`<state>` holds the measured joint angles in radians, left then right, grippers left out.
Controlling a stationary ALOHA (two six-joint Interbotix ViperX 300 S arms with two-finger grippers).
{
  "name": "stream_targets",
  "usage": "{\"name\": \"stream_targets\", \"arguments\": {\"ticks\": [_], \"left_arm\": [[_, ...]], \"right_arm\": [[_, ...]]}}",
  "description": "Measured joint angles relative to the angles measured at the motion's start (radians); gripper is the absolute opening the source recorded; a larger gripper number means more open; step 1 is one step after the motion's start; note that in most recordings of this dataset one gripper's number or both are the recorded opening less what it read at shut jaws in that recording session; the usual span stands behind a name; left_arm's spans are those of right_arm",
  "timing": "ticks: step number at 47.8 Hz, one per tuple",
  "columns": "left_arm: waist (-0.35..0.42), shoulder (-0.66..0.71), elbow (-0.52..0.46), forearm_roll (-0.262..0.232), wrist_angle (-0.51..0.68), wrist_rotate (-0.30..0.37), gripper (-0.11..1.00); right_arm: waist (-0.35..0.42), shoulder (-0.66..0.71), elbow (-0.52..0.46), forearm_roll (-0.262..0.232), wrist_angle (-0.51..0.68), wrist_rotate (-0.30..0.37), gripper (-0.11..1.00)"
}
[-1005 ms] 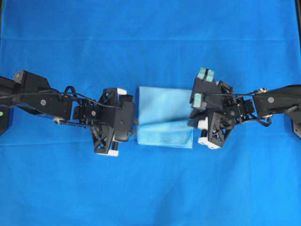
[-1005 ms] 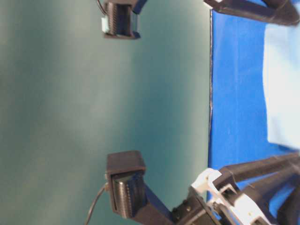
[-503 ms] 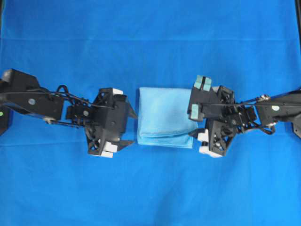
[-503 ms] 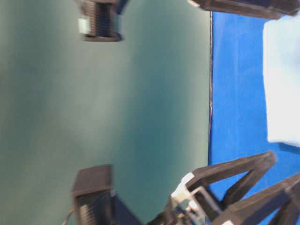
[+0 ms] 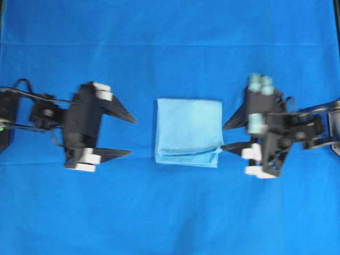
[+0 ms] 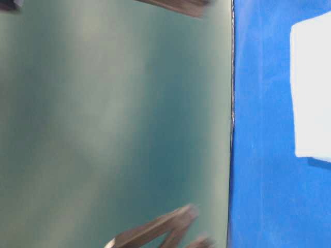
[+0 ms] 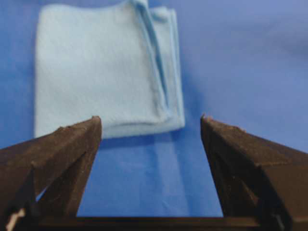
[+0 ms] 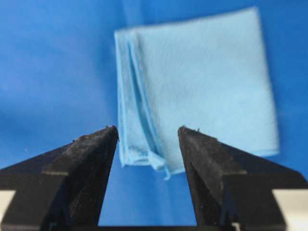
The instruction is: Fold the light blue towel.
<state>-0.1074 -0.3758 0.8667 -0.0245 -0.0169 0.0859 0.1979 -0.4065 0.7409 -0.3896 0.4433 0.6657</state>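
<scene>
The light blue towel [image 5: 188,132] lies folded into a small layered rectangle at the middle of the table, its stacked hems along the near edge. It also shows as the towel [image 7: 103,70], as the towel [image 8: 195,82] and as a pale patch of towel [image 6: 311,88]. My left gripper [image 5: 130,136] is open, well to the left of the towel, with nothing between its fingers. My right gripper [image 5: 224,136] is open just off the towel's right edge, holding nothing. In the wrist views the left gripper [image 7: 149,119] and right gripper [image 8: 147,129] both stand apart from the cloth.
A royal-blue covering [image 5: 170,212] spreads over the whole table. A teal wall [image 6: 114,119] fills the left of the table-level view, with blurred arm parts [image 6: 155,235] at its bottom.
Both arms have pulled back outward from the towel, the left one much farther. The left gripper let go and opened. The towel now lies flat in its folded shape.
</scene>
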Motion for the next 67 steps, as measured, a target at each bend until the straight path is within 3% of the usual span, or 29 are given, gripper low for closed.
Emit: {"name": "stream_targets", "arguments": {"ticks": [20,34,48,67], "left_arm": [[0.017,-0.417,0.172,0.000,0.032,-0.002,0.78],[0.031,-0.661,0.337,0.000,0.057,-0.035,0.78],[0.037,-0.818,0.491,0.000,0.060,-0.118,0.78],[0.037,-0.824,0.502,0.000,0.058,-0.118,0.78]], "right_arm": [[-0.014,-0.416,0.176,-0.114,0.000,0.003,0.58],[-0.038,-0.664,0.387,-0.124,-0.061,0.005,0.58],[-0.107,-0.747,0.540,-0.123,-0.184,0.005,0.58],[-0.120,-0.738,0.548,-0.120,-0.232,0.005,0.58]]}}
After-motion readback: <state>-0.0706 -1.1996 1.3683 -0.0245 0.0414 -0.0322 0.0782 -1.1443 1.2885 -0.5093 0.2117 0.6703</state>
